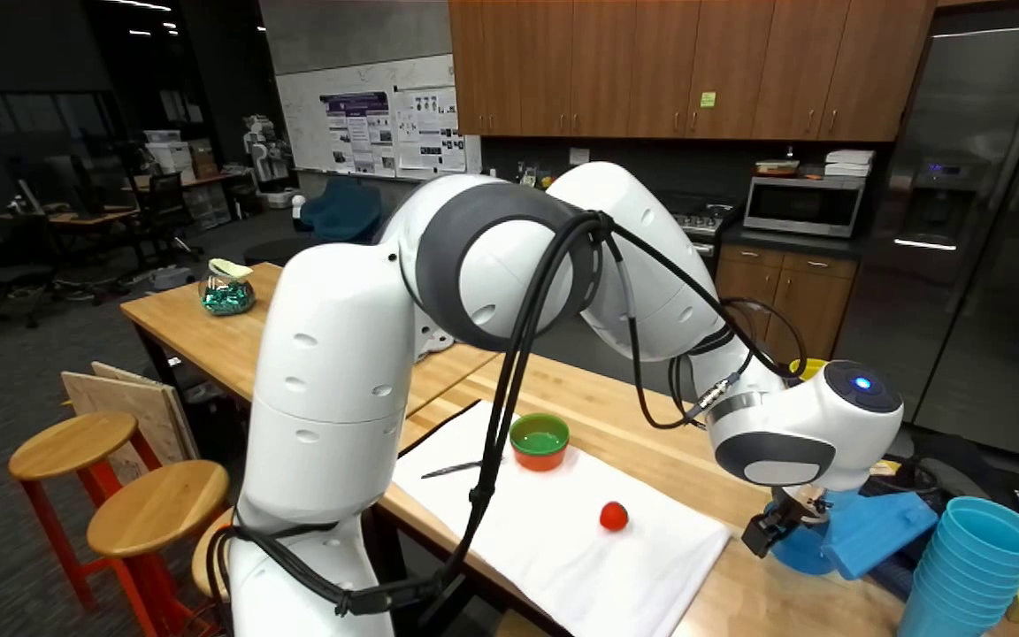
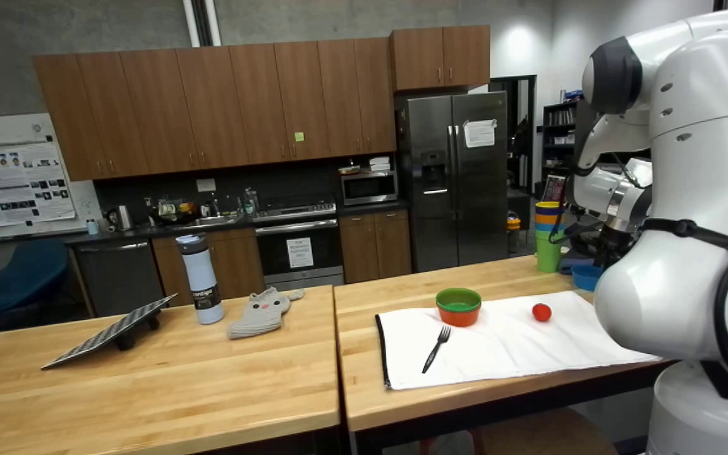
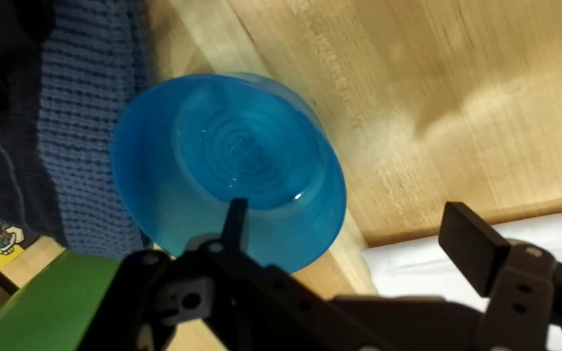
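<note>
By a blue bowl [image 3: 242, 156], gripper [image 3: 347, 214] spread wide.
One finger shows over the bowl, the other outside its rim.

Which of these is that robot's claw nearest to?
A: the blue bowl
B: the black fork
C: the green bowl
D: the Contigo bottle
A: the wrist view shows the open gripper right at the blue bowl, partly covering its rim in that picture.

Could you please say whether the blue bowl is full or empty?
The blue bowl is empty: the wrist view shows its bare, ringed bottom.
</note>
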Available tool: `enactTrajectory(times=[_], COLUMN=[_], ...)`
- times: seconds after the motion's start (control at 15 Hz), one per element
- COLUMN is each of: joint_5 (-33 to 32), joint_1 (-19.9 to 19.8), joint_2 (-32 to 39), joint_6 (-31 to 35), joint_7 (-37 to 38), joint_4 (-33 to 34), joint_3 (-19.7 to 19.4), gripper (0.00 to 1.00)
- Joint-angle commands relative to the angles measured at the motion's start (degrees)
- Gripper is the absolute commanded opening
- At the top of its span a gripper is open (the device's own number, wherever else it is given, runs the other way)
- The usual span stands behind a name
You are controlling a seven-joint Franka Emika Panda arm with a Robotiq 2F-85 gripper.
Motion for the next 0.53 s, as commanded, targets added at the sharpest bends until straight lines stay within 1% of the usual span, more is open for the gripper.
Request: enactTrajectory(times=[0.0, 0.07, 0.13, 0.47], joint_5=[0.5, 0.4, 0.7, 0.8], joint_1=[-1.9, -2.1, -2.2, -2.5], joint_2=[0.4, 0.4, 0.3, -0.1], joint_6=[-0.7, -1.1, -1.2, -1.2], joint_7=[1.3, 1.3, 1.1, 0.9], joint_4=[1.7, 2.1, 2.0, 2.3], joint_3=[2.3, 2.6, 3.0, 4.0], gripper=[0.73, 0.71, 0.65, 0.25])
